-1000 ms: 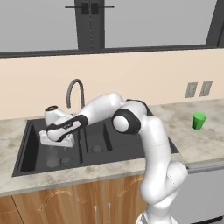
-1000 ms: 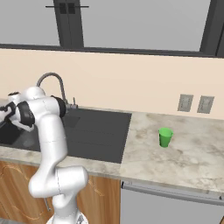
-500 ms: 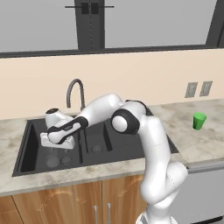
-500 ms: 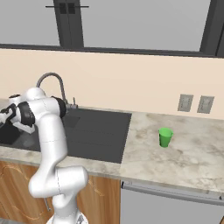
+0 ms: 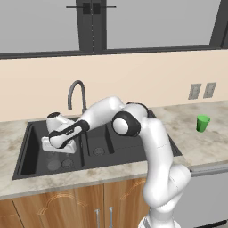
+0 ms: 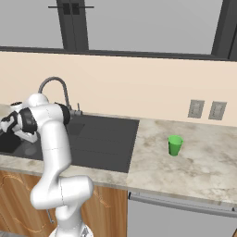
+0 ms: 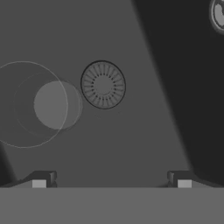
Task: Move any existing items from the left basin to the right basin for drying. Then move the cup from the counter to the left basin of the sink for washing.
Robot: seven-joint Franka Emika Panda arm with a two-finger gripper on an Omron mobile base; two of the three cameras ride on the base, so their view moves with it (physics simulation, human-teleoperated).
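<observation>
My gripper hangs open inside the left basin of the dark sink, a little above its floor. The see-through greyish glass stands upright on the basin floor, left of the round drain in the hand view. It lies ahead of and to the left of my fingertips, with nothing between them. From the base the glass is a faint ring just below the hand. The narrow right basin lies beyond the divider. The green cup stands upright on the beige counter, far right.
The grey gooseneck tap arches behind the sink, close above my forearm. The dark divider wall separates the basins, with the right basin's drain past it. The ribbed drainboard lies right of the basins. Two wall outlets sit above the counter.
The hand has come down steadily into the left basin, closer to the glass. The cup and glass have not moved.
</observation>
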